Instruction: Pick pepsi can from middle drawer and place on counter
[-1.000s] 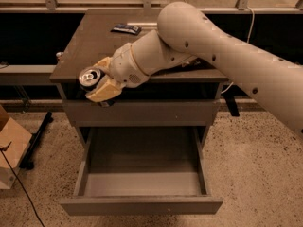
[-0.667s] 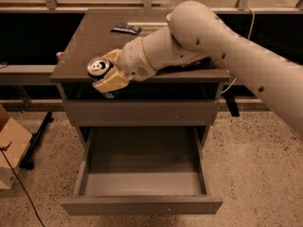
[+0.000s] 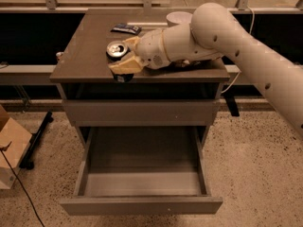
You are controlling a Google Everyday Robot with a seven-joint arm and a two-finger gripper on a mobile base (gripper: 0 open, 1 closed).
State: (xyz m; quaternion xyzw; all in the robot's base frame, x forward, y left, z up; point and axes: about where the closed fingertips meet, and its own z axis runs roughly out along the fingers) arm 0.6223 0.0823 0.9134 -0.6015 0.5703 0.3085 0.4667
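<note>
The pepsi can (image 3: pixel 116 49), dark with a silver top, is held in my gripper (image 3: pixel 124 56) over the front left part of the counter (image 3: pixel 85 56). The tan fingers (image 3: pixel 127 66) are shut around the can's sides, and its silver top faces up. I cannot tell whether its base touches the counter. The white arm reaches in from the right across the counter. Below, the middle drawer (image 3: pixel 142 205) is pulled fully out, and its grey floor holds nothing I can see.
A flat dark wrapped bar (image 3: pixel 126 29) lies at the counter's back. A white round object (image 3: pixel 178 18) stands behind the arm. A closed drawer front (image 3: pixel 142 111) sits above the open drawer. A cardboard box (image 3: pixel 9 145) and a cable lie on the floor at left.
My gripper has carried the can back and to the right, from in front of the cabinet's left edge to over the counter top.
</note>
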